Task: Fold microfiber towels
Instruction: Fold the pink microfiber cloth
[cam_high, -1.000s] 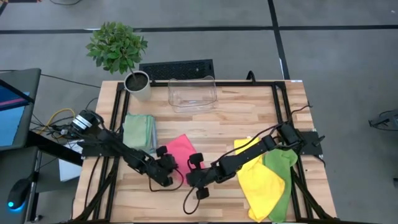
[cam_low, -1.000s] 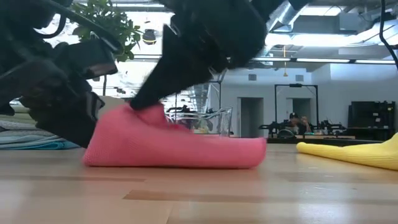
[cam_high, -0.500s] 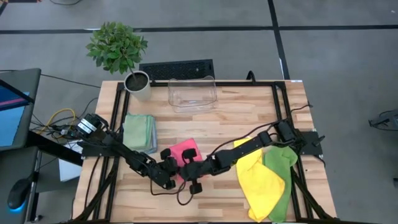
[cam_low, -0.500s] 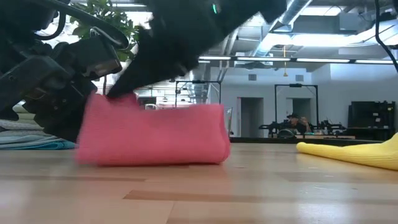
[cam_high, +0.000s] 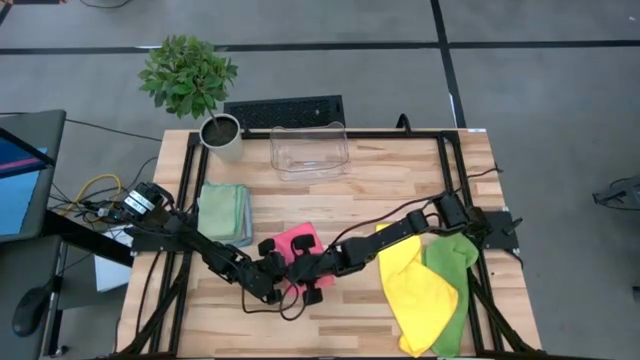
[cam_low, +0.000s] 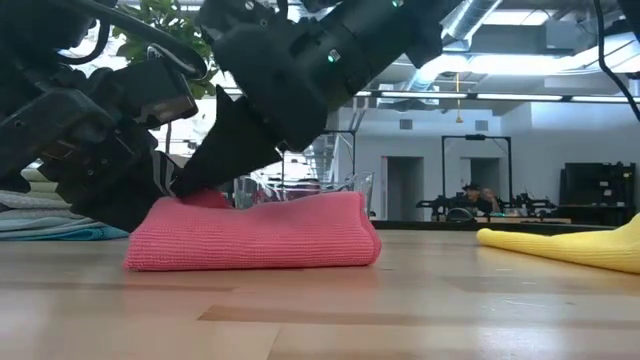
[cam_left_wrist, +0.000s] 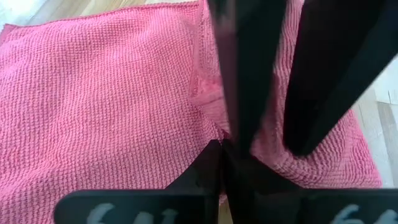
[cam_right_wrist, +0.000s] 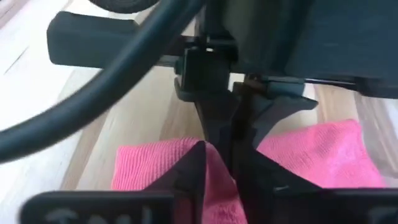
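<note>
- My L gripper (cam_high: 272, 272) sits low at the near-middle of the table (cam_high: 400, 190), fingers clenched tight on a pinch of the pink towel (cam_high: 296, 243) at its left edge; L wrist view shows a puckered bit of pink cloth right at my closed tips.
- My R gripper (cam_high: 303, 272) is just beside it, touching the same towel's left edge. Fingers (cam_right_wrist: 202, 163) slightly parted w/ pink cloth (cam_right_wrist: 298, 162) between them; can't tell if they grip it or are letting go.
- Pink towel lies folded over on itself, flat on the wood; low view shows a rounded fold on its side away from my L arm (cam_low: 250, 232).
- Near-right corner: yellow towel (cam_high: 420, 285) spread loose, overlapping a lime green towel (cam_high: 455, 270) under my R arm.
- Left side, a bit farther back: stack of folded towels (cam_high: 223, 210), pale green on top, bluish edge below.
- Far edge, middle: clear plastic bin (cam_high: 309, 150).
- Far-left corner: potted plant (cam_high: 190, 80) in a pale pot.
- Beyond the table on the floor: dark keyboard (cam_high: 284, 111).
</note>
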